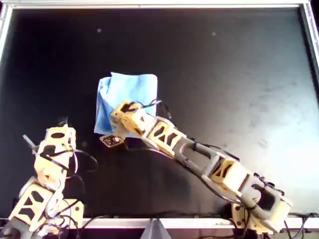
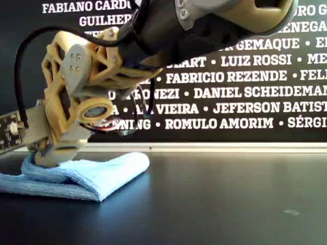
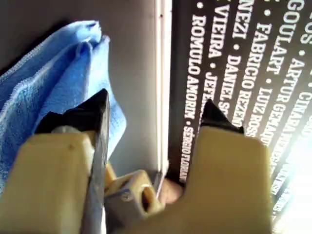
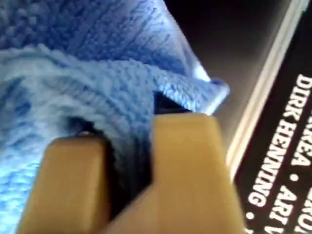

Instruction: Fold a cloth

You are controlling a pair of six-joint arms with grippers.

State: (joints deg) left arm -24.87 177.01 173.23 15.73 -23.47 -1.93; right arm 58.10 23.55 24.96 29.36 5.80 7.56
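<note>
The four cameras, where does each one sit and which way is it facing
Overhead view: above the black table, looking down on the cloth and both arms.
Exterior view: low at table level, facing a wall of names; the right end effector is on the cloth.
Left wrist view: on the left end effector, jaws open, cloth beyond.
Right wrist view: on the right end effector, closed on the cloth.
All four views share the cloth.

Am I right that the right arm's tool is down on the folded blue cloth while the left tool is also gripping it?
Not quite: the left tool is open and grips nothing, as the left wrist view shows. The right tool is indeed on the cloth.
</note>
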